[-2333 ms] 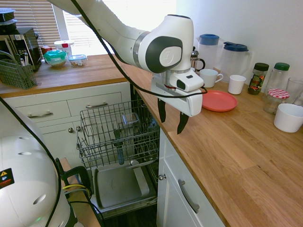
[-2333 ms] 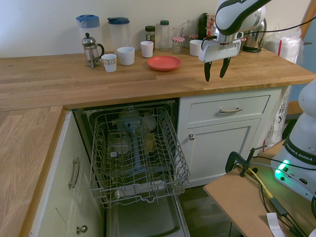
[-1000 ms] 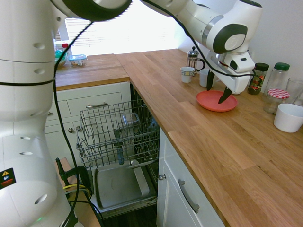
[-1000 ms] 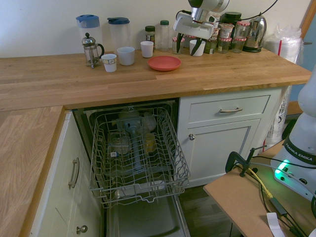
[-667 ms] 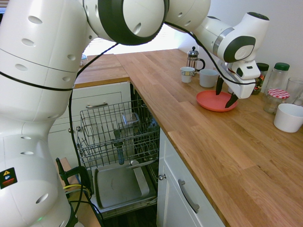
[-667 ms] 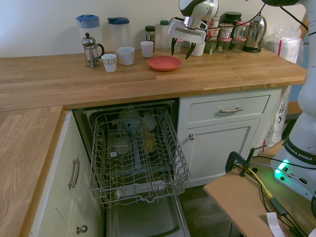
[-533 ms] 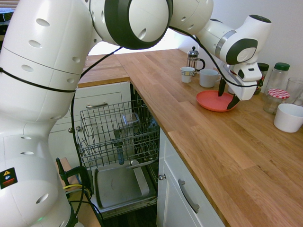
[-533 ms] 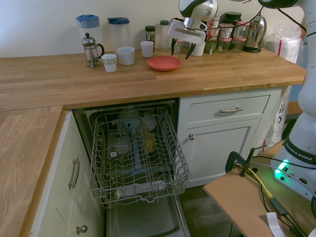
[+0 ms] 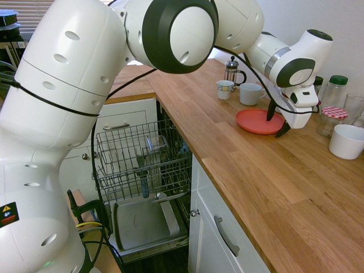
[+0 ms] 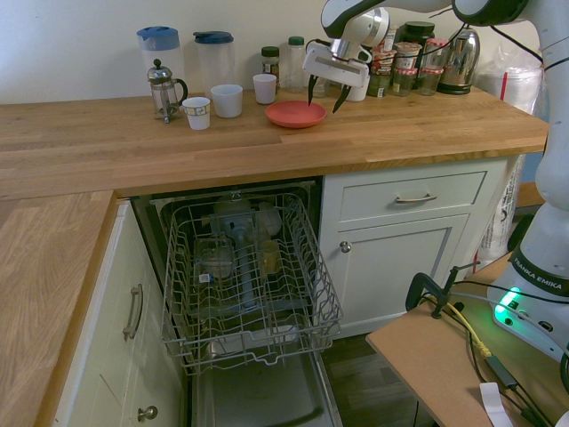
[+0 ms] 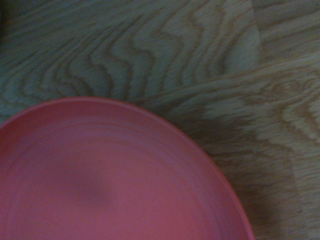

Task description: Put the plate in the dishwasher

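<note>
Nothing loaded yet: the plate lies on the counter, the released gripper apparently straddling its three-o'clock rim; the dishwasher waits open.

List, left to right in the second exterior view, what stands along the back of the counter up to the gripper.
Blue-lidded jug → French press → patterned cup → white mug → small white cup → plate → gripper, open over the plate's right edge.

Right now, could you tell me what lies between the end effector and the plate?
Nothing: in both exterior views the open end effector hangs just over the plate's edge.
</note>
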